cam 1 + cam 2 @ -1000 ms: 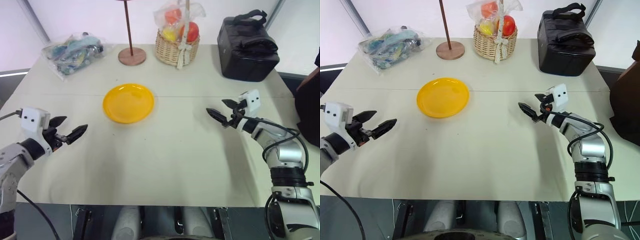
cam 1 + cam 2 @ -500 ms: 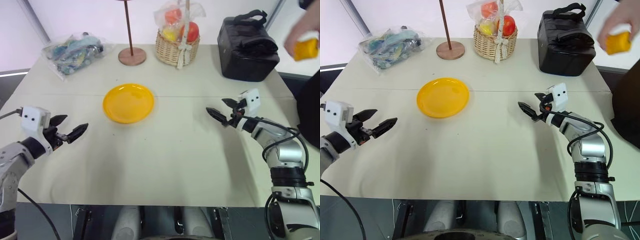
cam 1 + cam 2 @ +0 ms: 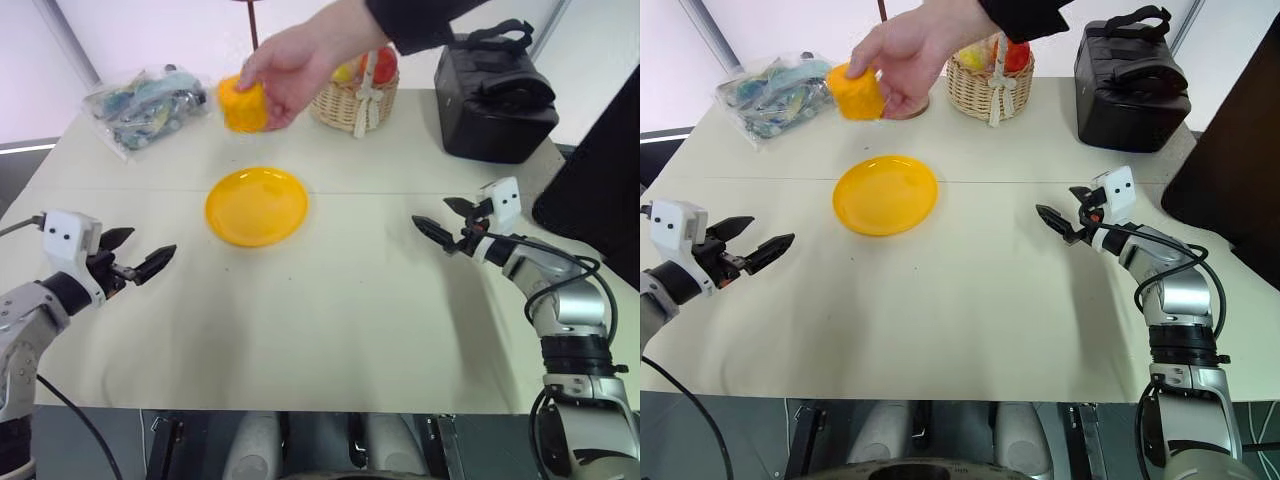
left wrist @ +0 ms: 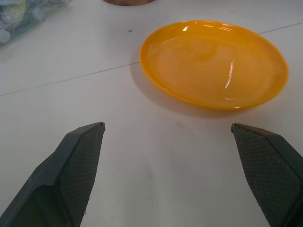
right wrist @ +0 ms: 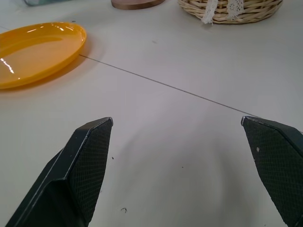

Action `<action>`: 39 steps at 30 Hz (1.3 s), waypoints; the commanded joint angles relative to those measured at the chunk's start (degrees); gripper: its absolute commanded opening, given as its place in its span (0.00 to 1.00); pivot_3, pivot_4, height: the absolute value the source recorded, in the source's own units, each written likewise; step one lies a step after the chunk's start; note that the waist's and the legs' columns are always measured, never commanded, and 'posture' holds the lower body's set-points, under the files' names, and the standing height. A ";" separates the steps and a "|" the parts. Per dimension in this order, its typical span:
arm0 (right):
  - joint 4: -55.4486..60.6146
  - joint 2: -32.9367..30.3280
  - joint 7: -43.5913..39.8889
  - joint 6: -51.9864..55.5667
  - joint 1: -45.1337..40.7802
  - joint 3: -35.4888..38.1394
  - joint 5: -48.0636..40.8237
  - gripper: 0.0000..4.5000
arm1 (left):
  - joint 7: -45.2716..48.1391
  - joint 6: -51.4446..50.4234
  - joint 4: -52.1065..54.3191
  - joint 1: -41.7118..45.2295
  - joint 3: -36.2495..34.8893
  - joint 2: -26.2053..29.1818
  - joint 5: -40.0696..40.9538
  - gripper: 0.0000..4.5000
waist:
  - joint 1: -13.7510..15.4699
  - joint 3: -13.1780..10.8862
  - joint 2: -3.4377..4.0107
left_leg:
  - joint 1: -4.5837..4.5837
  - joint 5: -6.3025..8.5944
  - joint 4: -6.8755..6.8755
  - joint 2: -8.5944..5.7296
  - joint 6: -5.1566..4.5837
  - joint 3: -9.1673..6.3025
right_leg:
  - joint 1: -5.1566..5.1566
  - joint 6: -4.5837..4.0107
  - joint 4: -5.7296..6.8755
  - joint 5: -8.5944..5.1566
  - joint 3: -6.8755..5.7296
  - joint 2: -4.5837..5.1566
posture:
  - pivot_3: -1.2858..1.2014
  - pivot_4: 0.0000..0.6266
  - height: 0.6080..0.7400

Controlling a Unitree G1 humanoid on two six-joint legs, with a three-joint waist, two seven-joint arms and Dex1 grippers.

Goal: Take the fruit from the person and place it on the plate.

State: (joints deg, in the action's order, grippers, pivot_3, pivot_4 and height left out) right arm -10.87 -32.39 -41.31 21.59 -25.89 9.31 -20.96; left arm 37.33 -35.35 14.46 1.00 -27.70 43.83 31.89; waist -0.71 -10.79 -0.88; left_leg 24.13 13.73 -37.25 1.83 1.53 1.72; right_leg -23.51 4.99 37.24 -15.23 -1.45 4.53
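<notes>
Fruit [image 3: 244, 104], small and yellow-orange, hangs in a person's hand [image 3: 290, 70] above the far side of the counter [image 3: 330, 320], beyond the plate and nearer the robot's left, seemingly offered for a handover. Nearest the camera, the left gripper [image 3: 140, 266] hovers just over the counter, its fingers [image 4: 78, 163] spread wide and empty, aimed toward the plate. The right gripper [image 3: 448, 224] waits on the opposite side, its fingers [image 5: 85, 165] equally wide apart, holding and touching nothing. Between them, farther out, the bright yellow plate [image 3: 257, 206] sits bare, ready to receive the fruit. Behind it stand a wooden stand base [image 3: 264, 112], a wicker basket [image 3: 352, 100] of wrapped fruit, a plastic bag [image 3: 145, 105] and a black bag [image 3: 497, 95].
</notes>
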 commanded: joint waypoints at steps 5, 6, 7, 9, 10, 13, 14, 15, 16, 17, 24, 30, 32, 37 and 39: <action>10.51 -0.86 -3.44 7.80 -1.36 1.88 -8.34 0.99 | 0.24 2.39 -0.34 1.59 0.02 0.14 -0.80 1.00 | 0.00 0.00 0.01 | 0.00 0.00 0.00 0.00 0.00 0.00 | -0.01 0.00 0.00 0.00 0.00 0.00 | 0.52 0.24 1.00; 13.49 -1.38 -4.13 11.18 -2.02 2.73 -11.72 0.99 | 0.34 2.50 -0.40 1.56 -0.13 0.20 -0.77 1.00 | -0.03 0.00 0.01 | 0.00 0.00 0.01 0.02 0.00 -0.01 | -0.01 0.00 0.00 0.00 0.00 0.00 | 0.52 0.24 1.00; 16.31 -2.00 -4.69 14.96 -3.00 3.85 -15.72 0.99 | 0.35 2.38 -0.30 1.72 -0.37 0.24 -0.54 1.00 | -0.09 0.00 0.01 | 0.00 0.00 0.02 0.02 0.00 -0.02 | -0.01 0.00 0.01 0.00 0.00 0.00 | 0.52 0.24 1.00; 20.62 -3.20 -5.38 20.38 -4.54 5.77 -22.11 0.99 | 0.67 2.06 -0.34 2.46 -1.23 0.46 0.45 1.00 | -0.04 0.00 0.01 | 0.00 0.00 0.03 0.05 0.00 -0.06 | -0.02 0.00 0.01 0.00 0.00 -0.01 | 0.52 0.24 1.00; 22.02 -3.72 -5.33 22.16 -5.18 6.45 -24.20 0.99 | 0.92 1.74 -0.26 2.99 -1.70 0.68 1.12 1.00 | -0.01 0.00 0.01 | 0.00 0.00 0.02 0.04 0.00 -0.08 | -0.01 0.00 0.01 0.00 -0.01 -0.01 | 0.52 0.24 1.00; 24.23 -4.49 -3.94 24.23 -6.40 6.82 -26.22 0.99 | 1.54 0.62 -0.43 5.63 -3.12 1.89 3.18 1.00 | 0.25 0.04 -0.08 | 0.00 0.00 0.01 0.03 0.00 -0.10 | 0.04 -0.01 -0.03 0.00 -0.06 0.01 | 0.52 0.24 1.00; 24.41 -4.46 -3.44 24.26 -6.68 6.73 -26.19 0.99 | 1.69 0.49 -0.67 6.64 -3.45 2.18 3.71 1.00 | 0.26 0.08 -0.16 | 0.00 0.01 0.00 0.03 0.00 -0.11 | 0.06 -0.01 -0.04 -0.01 -0.09 0.01 | 0.52 0.24 1.00; 24.27 -4.26 -2.86 24.10 -7.00 6.65 -26.02 0.99 | 1.52 1.06 -1.13 8.06 -3.54 2.15 3.94 1.00 | 0.26 0.08 -0.18 | 0.00 0.00 0.00 0.03 0.00 -0.11 | 0.06 -0.01 -0.04 -0.01 -0.10 0.01 | 0.52 0.24 1.00; 24.17 -4.15 -2.47 23.99 -7.19 6.58 -25.94 0.99 | 1.38 1.47 -1.46 9.00 -3.57 2.09 4.07 1.00 | 0.25 0.08 -0.17 | 0.00 0.00 -0.01 0.02 0.00 -0.11 | 0.07 -0.01 -0.04 -0.01 -0.10 0.01 | 0.52 0.24 1.00; 23.76 -4.04 -2.20 23.51 -7.37 6.23 -25.32 0.99 | 0.38 3.42 -1.76 11.39 -3.13 1.19 3.54 1.00 | 0.27 0.08 -0.16 | 0.00 0.00 -0.01 0.00 0.00 -0.09 | 0.07 -0.01 -0.04 -0.01 -0.09 0.04 | 0.52 0.24 1.00; 21.34 -3.16 -1.42 21.15 -8.22 3.51 -22.20 0.99 | -1.74 10.34 -5.51 24.54 4.38 -4.37 0.71 1.00 | 0.16 0.08 -0.17 | 0.03 0.00 -0.04 -0.03 0.00 -0.07 | 0.07 0.01 -0.03 0.01 -0.09 0.03 | 0.52 0.24 1.00; 20.96 -3.39 -1.32 20.67 -8.61 2.81 -21.35 0.99 | 0.10 13.81 -11.29 31.79 9.93 -7.70 -0.85 1.00 | 0.08 0.07 -0.18 | 0.05 0.00 -0.04 -0.03 0.00 -0.07 | 0.05 0.01 -0.03 0.01 -0.10 0.00 | 0.52 0.24 1.00; 21.17 -3.42 -1.22 20.55 -8.41 2.65 -20.98 0.99 | 0.89 15.09 -13.70 33.72 11.14 -8.49 -1.63 1.00 | 0.10 0.08 -0.18 | 0.05 0.00 -0.05 -0.03 0.00 -0.07 | 0.05 0.01 -0.03 0.01 -0.11 -0.02 | 0.52 0.24 1.00; 22.51 -3.18 -0.58 20.76 -6.97 3.18 -20.88 0.99 | 1.59 17.49 -18.46 37.47 12.98 -10.64 -3.00 1.00 | 0.13 0.08 -0.18 | 0.05 0.00 -0.05 -0.04 0.00 -0.07 | 0.05 0.02 -0.03 0.01 -0.11 -0.02 | 0.52 0.24 1.00; 22.85 -3.20 -0.24 20.72 -6.47 3.49 -20.91 0.99 | 2.02 18.05 -19.04 37.82 13.59 -11.28 -3.28 1.00 | 0.07 0.07 -0.18 | 0.06 0.00 -0.05 -0.03 0.00 -0.07 | 0.05 0.02 -0.03 0.01 -0.11 -0.01 | 0.52 0.24 1.00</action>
State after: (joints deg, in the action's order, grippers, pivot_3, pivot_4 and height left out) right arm 9.87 -35.29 -41.86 43.33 -32.26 11.42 -41.54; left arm 38.87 -19.08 -5.15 37.25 -14.12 32.50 28.92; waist -0.63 -10.71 -1.06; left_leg 24.19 13.73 -37.30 1.80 1.52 1.65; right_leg -23.47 5.01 37.21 -15.23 -1.56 4.52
